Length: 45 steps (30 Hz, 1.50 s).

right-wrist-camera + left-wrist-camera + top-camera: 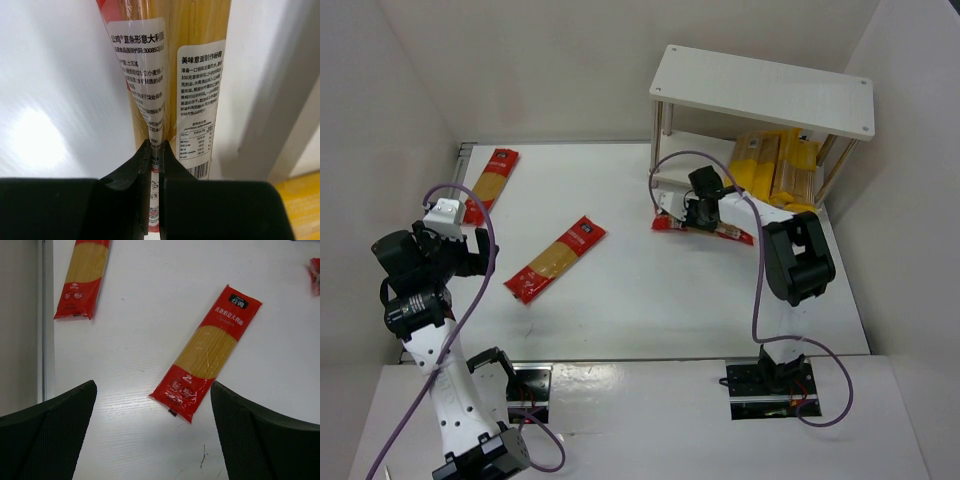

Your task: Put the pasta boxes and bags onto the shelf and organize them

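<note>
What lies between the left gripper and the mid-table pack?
Only bare table; the top view shows nothing else between left gripper and pack.

On the table [640, 300], far-left pack [492, 182] and middle pack [556, 259] lie left of the shelf [760, 90], 3rd pack [735, 235] just before it.

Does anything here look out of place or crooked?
Two red spaghetti packs lie loose and diagonal on the table, far from the shelf. The yellow packs on its lower tier sit at mixed angles. The right gripper pinches a third red pack by its wrapper fold.
</note>
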Motion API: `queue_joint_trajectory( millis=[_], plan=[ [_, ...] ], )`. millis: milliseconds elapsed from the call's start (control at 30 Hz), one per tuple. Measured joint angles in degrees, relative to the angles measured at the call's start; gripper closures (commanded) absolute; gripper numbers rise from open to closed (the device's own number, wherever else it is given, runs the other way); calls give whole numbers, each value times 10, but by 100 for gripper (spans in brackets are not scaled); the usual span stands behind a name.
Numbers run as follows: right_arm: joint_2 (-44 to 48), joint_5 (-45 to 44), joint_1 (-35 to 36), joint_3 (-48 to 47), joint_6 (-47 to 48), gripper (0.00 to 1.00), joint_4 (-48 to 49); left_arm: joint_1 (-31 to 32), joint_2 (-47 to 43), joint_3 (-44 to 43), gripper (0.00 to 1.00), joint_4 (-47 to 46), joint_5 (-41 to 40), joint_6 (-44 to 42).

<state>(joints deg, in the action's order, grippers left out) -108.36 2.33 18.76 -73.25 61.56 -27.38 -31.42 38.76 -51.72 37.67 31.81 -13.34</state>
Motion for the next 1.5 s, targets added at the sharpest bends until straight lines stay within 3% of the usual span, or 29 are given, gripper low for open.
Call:
queue_joint_trajectory(
  millis=[433,500,567,633,667,700,900,1233,1500],
  plan=[
    [-9,39,175,-19,-98,100,-18,0,0,0,0,0,0,0],
    [-10,42,180,-22,-110,78,-21,0,0,0,0,0,0,0],
    [-10,50,180,-23,-127,39,-25,0,0,0,0,0,1,0],
    [-10,71,182,-22,-143,24,-43,0,0,0,0,0,1,0],
    [-10,80,184,-22,-147,10,-53,0,0,0,0,0,1,0],
    [-9,84,186,-22,-153,7,-58,0,0,0,0,0,0,0],
    [0,97,185,-22,-160,1,-78,0,0,0,0,0,1,0],
    [-1,143,96,-23,-114,1,-78,0,0,0,0,0,1,-1],
    [-27,158,82,-47,-73,1,-89,0,1,0,0,0,1,-2]
  ],
)
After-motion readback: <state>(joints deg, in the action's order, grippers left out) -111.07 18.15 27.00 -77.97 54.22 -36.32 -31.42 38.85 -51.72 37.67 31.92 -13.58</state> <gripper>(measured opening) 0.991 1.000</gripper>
